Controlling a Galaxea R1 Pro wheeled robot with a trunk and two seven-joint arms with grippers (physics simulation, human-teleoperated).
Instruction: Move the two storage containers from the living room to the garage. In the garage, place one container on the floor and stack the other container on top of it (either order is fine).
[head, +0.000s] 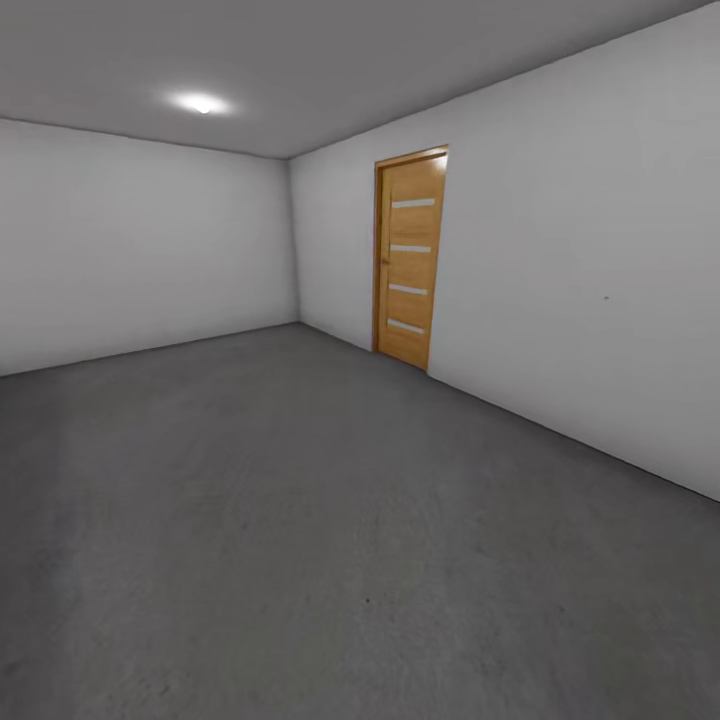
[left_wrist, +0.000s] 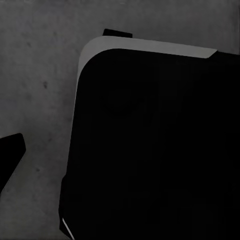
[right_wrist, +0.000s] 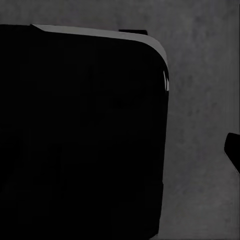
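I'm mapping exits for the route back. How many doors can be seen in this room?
1: a wooden door with pale horizontal strips, shut, in the right-hand wall near the far corner, above the grey concrete floor. Other doors may lie outside the head view.

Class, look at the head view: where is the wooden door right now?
The wooden door stands right of centre in the head view, shut, set in the white right-hand wall near the room's far corner, its foot meeting the grey concrete floor.
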